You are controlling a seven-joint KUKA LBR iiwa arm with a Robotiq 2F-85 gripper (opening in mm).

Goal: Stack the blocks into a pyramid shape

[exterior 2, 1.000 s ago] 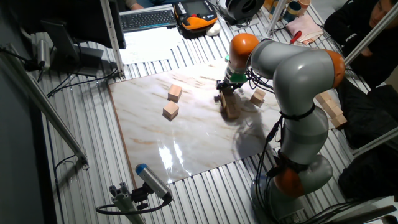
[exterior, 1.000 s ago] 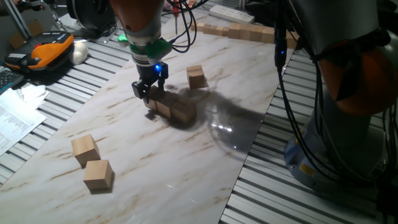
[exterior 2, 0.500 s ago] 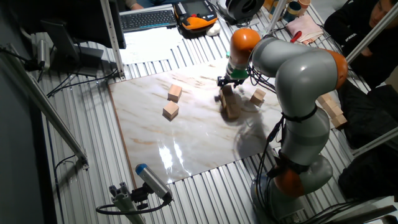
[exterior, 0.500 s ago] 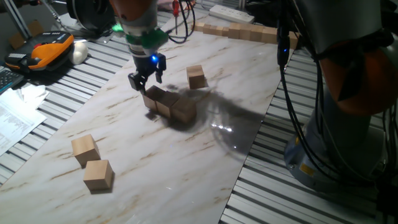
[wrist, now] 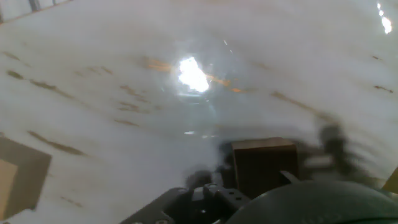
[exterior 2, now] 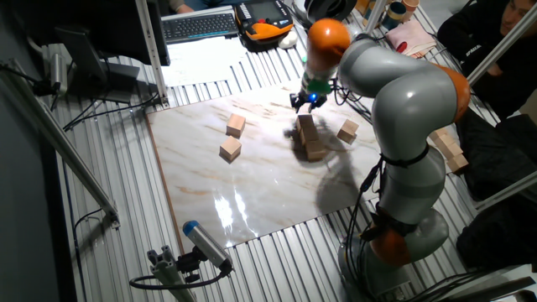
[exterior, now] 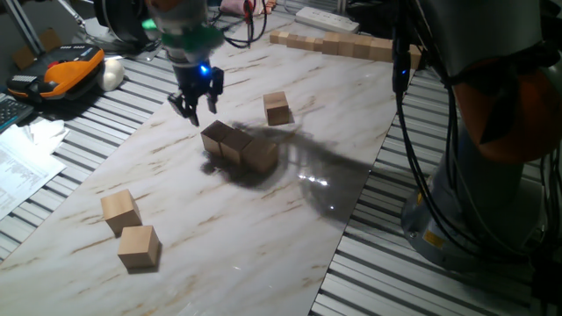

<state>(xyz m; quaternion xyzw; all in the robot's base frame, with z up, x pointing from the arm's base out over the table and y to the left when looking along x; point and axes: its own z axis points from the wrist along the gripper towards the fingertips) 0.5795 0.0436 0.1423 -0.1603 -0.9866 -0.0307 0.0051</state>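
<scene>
While three blocks sit touching in a row mid-worktop, risk is a knock: a low pass by the pincer would skew the base row, and upper cubes then seat badly. Pincer hangs at the row's 11 o'clock, fingers spread, empty. Count: six blocks, besides the line of more at the far edge. Three in the row, one loose at its 1 o'clock, two close together at 8 o'clock, well apart from the row.
</scene>
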